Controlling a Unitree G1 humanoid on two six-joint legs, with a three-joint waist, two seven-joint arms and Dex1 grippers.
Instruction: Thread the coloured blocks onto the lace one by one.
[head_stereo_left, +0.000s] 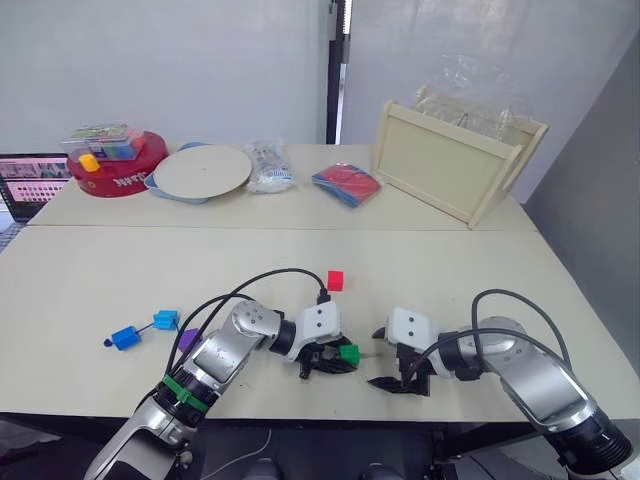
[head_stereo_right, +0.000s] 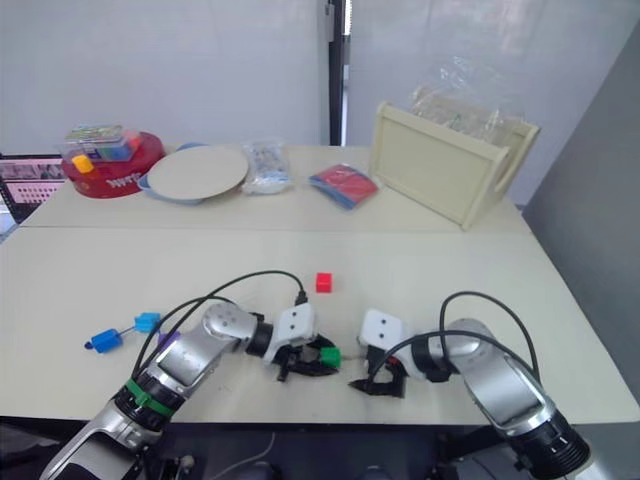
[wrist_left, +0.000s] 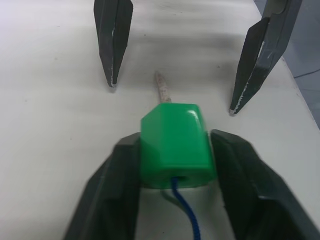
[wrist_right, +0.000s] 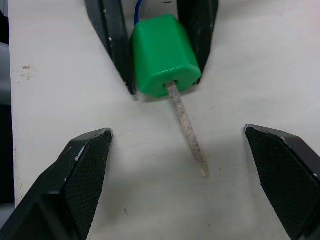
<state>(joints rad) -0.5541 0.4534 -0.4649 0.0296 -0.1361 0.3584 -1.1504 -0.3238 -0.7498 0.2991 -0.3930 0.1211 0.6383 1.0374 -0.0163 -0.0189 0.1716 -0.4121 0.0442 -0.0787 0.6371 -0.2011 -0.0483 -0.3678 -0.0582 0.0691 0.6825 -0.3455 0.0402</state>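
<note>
Gripping the green block (wrist_left: 176, 145) in the closed left gripper (head_stereo_left: 328, 358) at the table's (head_stereo_left: 90, 280) near edge, lace (wrist_left: 186, 215) threaded through, pale tip (wrist_right: 187, 127) pointing right between the wide-open, empty right gripper's (head_stereo_left: 398, 378) fingers.

This is looking like a robot test room or lab, not a home. Two plain pale worktop (head_stereo_left: 120, 275) surfaces are standing end to end against bare white walls, with a dark vertical strip (head_stereo_left: 335, 70) running up between the wall panels. Along the far side, practice props are lying in a row: a red round tin (head_stereo_left: 118, 168) carrying a clear box of small coloured pieces, a pale round plate (head_stereo_left: 205, 171), a clear bag (head_stereo_left: 268, 165), a flat red-and-blue packet (head_stereo_left: 347, 184) and a light wooden tray (head_stereo_left: 455, 160) tipped on its side. At the left edge a laptop screen (head_stereo_left: 30, 182) is glowing
</note>
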